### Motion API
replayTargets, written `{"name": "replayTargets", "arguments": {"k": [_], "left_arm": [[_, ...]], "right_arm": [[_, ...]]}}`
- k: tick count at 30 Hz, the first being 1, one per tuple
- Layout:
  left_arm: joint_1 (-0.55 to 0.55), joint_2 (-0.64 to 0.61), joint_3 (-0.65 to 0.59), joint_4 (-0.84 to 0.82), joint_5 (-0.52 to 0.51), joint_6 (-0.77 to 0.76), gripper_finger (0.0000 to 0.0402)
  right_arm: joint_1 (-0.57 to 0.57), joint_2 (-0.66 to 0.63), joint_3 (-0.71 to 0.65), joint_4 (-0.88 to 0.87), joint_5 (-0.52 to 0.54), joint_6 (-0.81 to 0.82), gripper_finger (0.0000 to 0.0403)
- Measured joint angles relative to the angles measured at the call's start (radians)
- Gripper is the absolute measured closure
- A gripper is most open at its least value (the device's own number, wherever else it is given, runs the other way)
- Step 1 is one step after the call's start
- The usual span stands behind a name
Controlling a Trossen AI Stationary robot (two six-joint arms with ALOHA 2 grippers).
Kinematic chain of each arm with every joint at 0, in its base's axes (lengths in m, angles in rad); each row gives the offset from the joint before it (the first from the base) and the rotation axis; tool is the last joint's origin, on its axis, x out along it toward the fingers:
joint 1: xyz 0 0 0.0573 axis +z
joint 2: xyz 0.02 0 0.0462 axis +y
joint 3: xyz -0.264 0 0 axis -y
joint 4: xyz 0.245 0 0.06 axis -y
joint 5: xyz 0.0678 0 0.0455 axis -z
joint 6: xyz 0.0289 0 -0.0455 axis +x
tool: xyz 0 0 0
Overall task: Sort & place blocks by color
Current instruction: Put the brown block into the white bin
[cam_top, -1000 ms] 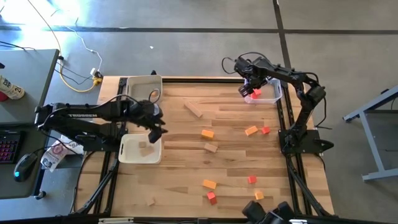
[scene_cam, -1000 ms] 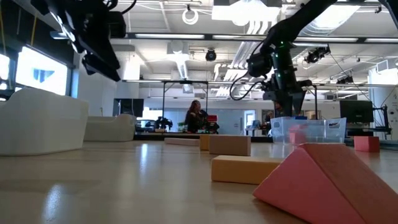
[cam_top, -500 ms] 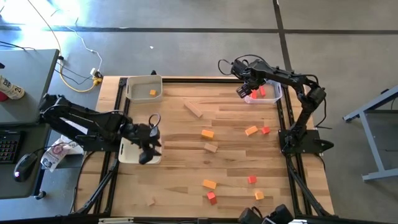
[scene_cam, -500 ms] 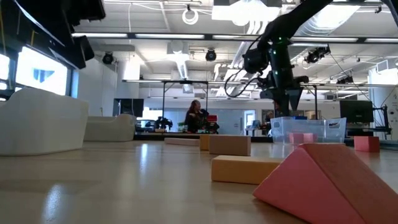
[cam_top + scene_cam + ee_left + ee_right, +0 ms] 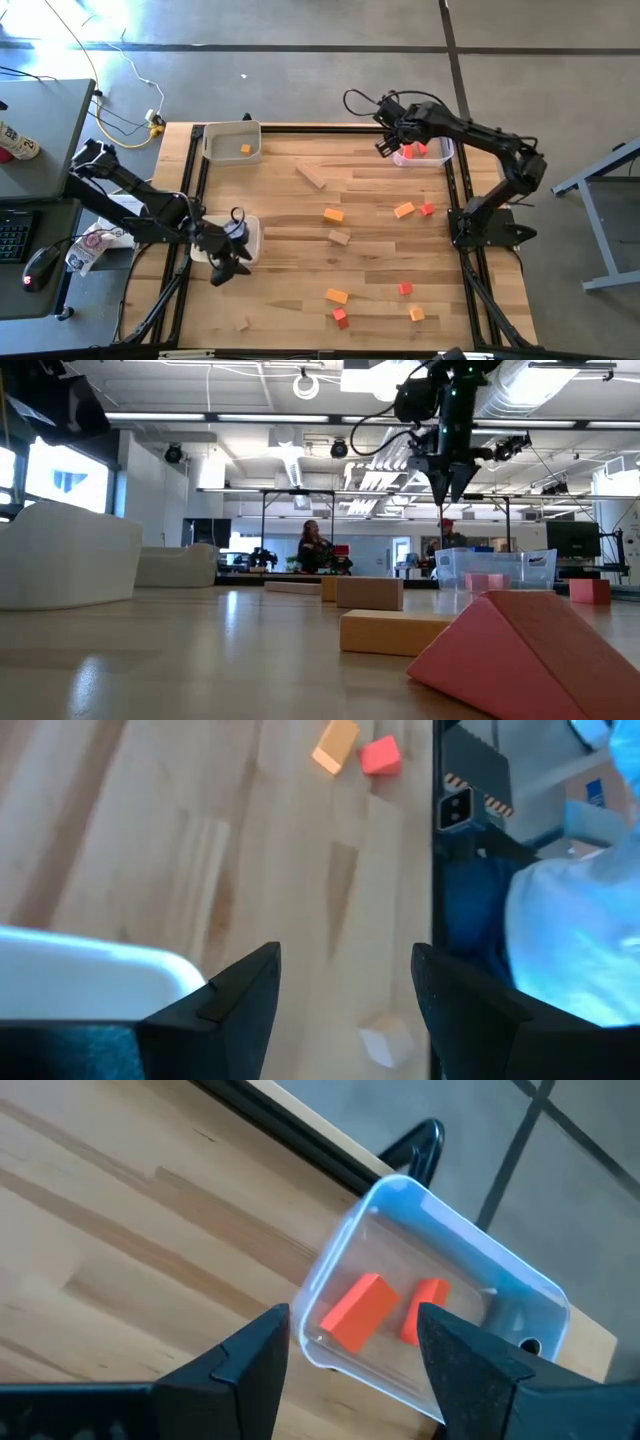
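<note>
Sorting is barely begun: two red wooden blocks lie in the clear plastic bin, one orange block in a pale bin, about ten blocks scattered on the wooden counter, both the left tool and right tool open, empty.

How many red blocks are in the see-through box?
2. Both lie side by side on the floor of the clear box: a longer red block and a smaller red block next to it. The box's near edge is partly covered, so another could be hidden.
</note>
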Motion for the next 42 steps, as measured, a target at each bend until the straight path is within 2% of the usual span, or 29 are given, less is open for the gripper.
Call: {"name": "replayTargets", "arguments": {"k": [7,11,14,18,24,28,36,42], "left_arm": [[-0.082,0.0,0.0,0.103,-0.017,-0.132,0.0188],[-0.116,0.0,0.0,0.226,-0.025,-0.166,0.0188],[-0.146,0.0,0.017,0.243,-0.03,-0.172,0.0188],[-0.189,0.007,0.079,0.182,-0.086,-0.172,0.0188],[-0.247,0.061,0.206,-0.022,-0.159,-0.172,0.0188],[-0.28,0.141,0.267,-0.155,-0.182,-0.195,0.0188],[-0.334,0.335,0.356,-0.243,-0.19,-0.261,0.0188],[-0.364,0.465,0.434,-0.362,-0.19,-0.375,0.0188]], "right_arm": [[0.028,-0.006,0.0,0.001,-0.001,0.017,0.0196],[0.036,-0.006,0.0,0.001,-0.001,0.019,0.0196],[0.036,-0.006,0.0,0.001,0.001,0.021,0.0197],[0.036,-0.006,0.0,0.0,0.001,0.042,0.0197],[0.036,-0.006,0.0,0.0,0.002,0.052,0.0197],[0.036,-0.006,0.0,0.0,0.004,0.052,0.0197],[0.036,-0.006,0.0,0.001,0.004,0.051,0.0197],[0.036,-0.005,0.0,0.003,0.003,0.05,0.0197]]}}
